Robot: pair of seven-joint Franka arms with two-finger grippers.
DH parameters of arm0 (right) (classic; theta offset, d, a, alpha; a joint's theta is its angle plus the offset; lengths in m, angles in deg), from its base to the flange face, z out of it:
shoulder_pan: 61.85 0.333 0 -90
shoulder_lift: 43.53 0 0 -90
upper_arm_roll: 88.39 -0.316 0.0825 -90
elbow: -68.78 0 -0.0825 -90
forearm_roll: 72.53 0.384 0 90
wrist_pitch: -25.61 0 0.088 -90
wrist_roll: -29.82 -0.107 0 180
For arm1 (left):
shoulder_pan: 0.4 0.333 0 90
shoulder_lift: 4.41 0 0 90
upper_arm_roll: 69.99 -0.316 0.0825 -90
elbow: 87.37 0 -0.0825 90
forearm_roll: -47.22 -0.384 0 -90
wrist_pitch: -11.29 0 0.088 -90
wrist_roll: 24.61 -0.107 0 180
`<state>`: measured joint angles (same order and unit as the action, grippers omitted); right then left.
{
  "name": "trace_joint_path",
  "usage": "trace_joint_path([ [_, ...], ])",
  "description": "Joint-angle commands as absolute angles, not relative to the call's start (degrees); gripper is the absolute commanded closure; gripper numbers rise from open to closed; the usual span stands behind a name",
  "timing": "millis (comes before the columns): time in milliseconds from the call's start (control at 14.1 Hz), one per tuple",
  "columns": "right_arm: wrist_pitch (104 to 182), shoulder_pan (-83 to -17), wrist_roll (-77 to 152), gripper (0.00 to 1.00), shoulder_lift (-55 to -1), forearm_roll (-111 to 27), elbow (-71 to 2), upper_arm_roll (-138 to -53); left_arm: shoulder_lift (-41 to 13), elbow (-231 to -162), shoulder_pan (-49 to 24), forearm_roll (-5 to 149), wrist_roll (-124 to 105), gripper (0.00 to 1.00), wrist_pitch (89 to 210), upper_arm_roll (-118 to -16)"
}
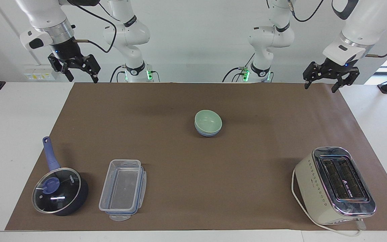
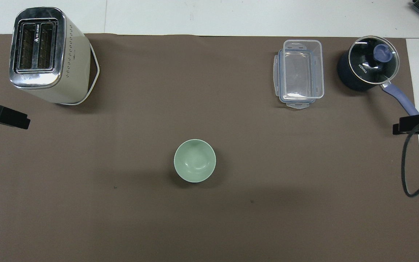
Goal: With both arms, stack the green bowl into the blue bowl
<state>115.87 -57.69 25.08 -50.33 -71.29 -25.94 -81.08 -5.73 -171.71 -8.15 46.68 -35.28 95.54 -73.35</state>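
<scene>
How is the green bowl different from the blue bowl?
The green bowl is pale mint; the blue bowl is light periwinkle. The green bowl sits on top, nested inside, while the blue bowl rests on the brown mat underneath. The green bowl's inside shows fully; only the blue bowl's lower outer wall peeks out. Both are small, round, plain, upright and look the same size.

The glass lid (image 2: pixel 374 54) of the dark blue saucepan (image 2: pixel 351 78) reads "KONKA" — the toaster (image 2: pixel 40 54) logo's lettering stays illegible
</scene>
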Motion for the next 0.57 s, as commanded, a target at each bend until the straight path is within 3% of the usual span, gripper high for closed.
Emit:
trace_joint_path([
  [0, 115.35, -57.72, 28.75, 0.0, -51.0, -73.83, -26.41, -81.36, -4.41, -173.15, -7.35, 46.43, -34.8, 0.0, 95.76, -72.89],
  [496, 111.74, -57.54, 28.06, 0.0, -50.21, -74.82, -22.98, -81.88, -4.41, -173.06, -7.26, 46.43, -34.98, 0.0, 95.76, -72.89],
])
